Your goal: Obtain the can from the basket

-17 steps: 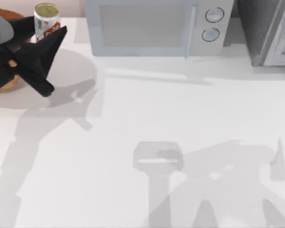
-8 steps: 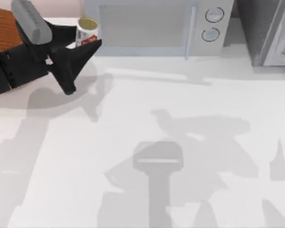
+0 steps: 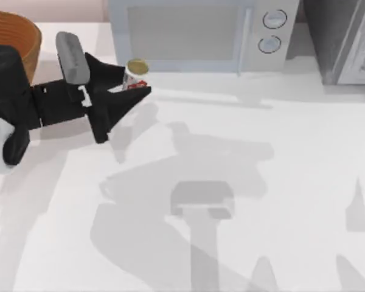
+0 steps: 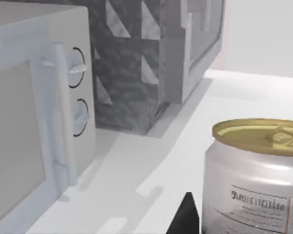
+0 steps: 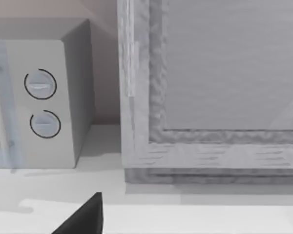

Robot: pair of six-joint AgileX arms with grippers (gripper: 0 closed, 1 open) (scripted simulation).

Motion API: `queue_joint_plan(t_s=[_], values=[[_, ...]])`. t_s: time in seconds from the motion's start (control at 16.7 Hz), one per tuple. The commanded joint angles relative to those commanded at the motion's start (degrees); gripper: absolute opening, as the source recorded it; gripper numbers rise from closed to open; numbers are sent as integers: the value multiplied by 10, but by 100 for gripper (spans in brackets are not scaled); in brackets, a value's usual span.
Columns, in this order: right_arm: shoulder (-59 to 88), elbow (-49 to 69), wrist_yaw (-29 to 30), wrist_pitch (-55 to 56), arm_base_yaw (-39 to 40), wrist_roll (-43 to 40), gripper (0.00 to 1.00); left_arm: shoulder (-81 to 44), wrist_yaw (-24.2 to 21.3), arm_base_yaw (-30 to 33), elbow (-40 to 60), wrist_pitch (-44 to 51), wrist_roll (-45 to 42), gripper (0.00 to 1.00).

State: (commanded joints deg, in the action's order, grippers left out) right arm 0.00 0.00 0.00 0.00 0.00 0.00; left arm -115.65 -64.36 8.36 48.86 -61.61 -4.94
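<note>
The left hand (image 3: pixel 134 85) is clamped on the can (image 3: pixel 135 74), its two dark fingers (image 3: pixel 137 99) closing on the label from either side while the gold top stands clear above them. The can sits upright between the fingertips, out of the basket (image 3: pixel 21 33), which lies well behind the hand near the arm's body. Just ahead of the hand and to one side stands the microwave (image 3: pixel 194 33), its front close to the can. That closeness looks like the main risk: a swing toward it could knock the can against the door and twist it in the grip. The fingers seem to hold the can low on its wall, so a fast move or a hard set-down on the surface (image 3: pixel 261 182) might tip it. The right hand (image 5: pixel 83 217) waits apart, facing the microwave's knobs (image 5: pixel 41 105); whether it is apart or together I cannot tell.
</note>
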Motion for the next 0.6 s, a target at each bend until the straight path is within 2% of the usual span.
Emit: queue_joint_plan(t_s=[0.6], values=[[0,0,0,0,0,0,100,-208,-141,1,77,-118,-2,0]])
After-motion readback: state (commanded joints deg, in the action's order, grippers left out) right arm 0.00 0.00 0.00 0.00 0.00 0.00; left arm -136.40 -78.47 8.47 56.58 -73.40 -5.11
